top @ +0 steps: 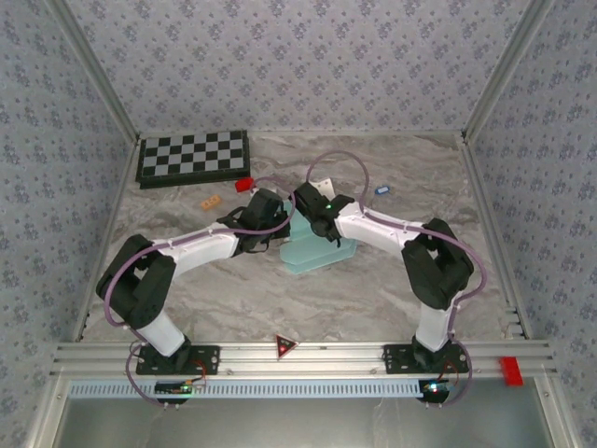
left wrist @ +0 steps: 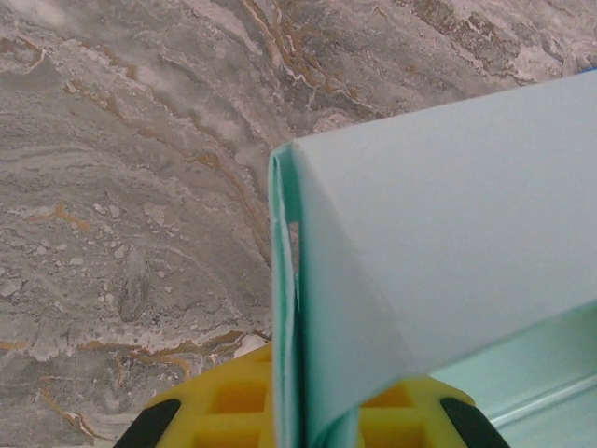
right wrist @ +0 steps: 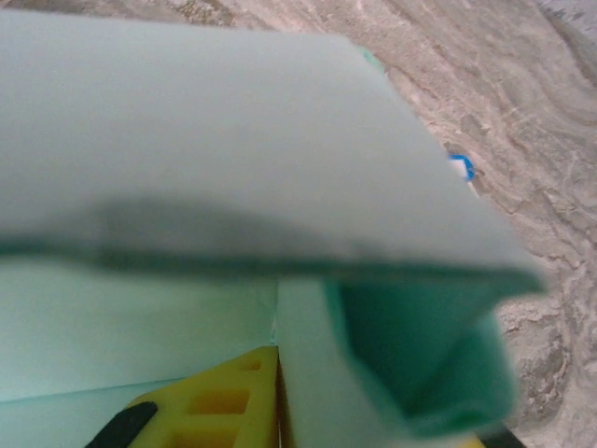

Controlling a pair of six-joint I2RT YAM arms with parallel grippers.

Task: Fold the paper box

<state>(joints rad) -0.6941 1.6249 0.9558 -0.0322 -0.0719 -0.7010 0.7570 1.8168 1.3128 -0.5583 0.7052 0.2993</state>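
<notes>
While your left gripper (left wrist: 312, 413) is clamping the paper box (top: 322, 254) between both arms, right gripper (top: 315, 224) is at least partly open, though how far, and whether it is moving, is reading unclear.

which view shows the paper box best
Left wrist: the paper box shows a sharp folded corner and its layered edge close up. Right wrist shows it blurred; top external shows it small and partly covered.
</notes>
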